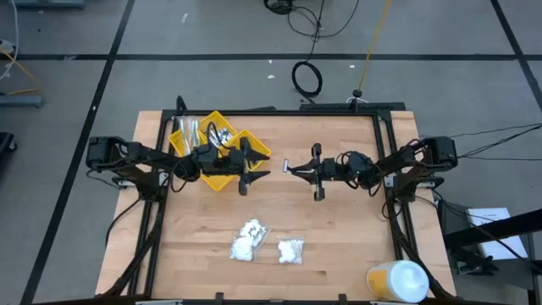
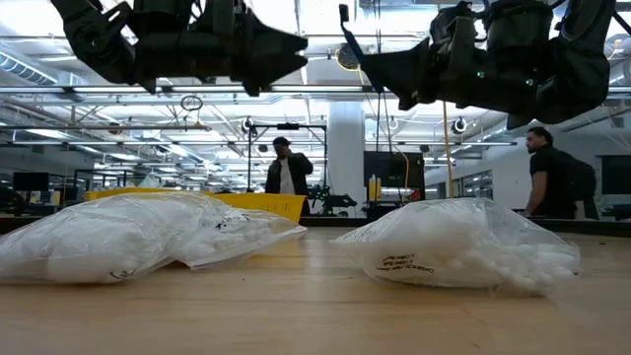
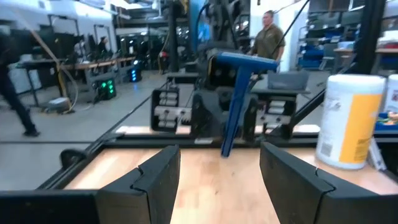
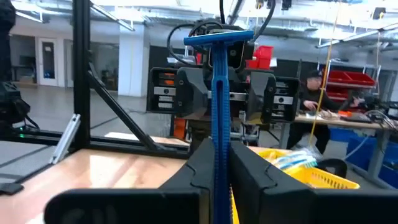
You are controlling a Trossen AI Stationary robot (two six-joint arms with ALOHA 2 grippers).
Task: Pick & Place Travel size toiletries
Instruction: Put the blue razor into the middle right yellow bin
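A slim dark blue stick (image 4: 217,93) with a crossbar head (image 4: 217,38) is in my right gripper (image 1: 303,169), which hovers above the table's middle and points toward the left edge. Facing it a little way off, my left gripper (image 1: 264,166) stands open beside the yellow tray (image 1: 216,174), nothing between its fingers (image 3: 158,180). The stick (image 3: 236,99) also shows ahead in the left wrist view. Three small clear bags of white fluffy lumps (image 1: 251,229) (image 1: 243,249) (image 1: 290,251) lie on the wood toward the near edge. Silvery-clear packets (image 1: 188,131) lie in the tray. My right gripper pinches the blue stick's lower end (image 4: 217,140) between its two fingers. The fingers come about level from the table's right side, tipped slightly up. The stick rises out past the fingertips, head uppermost (image 1: 288,164), lifted clear of the table.
A large white-and-yellow round container (image 1: 398,281) stands at the near right corner. A black frame (image 1: 385,152) runs along the table's sides and far edge. People stand in the room beyond the table. Bare wood lies between the two grippers and the bags (image 2: 138,232) (image 2: 463,247).
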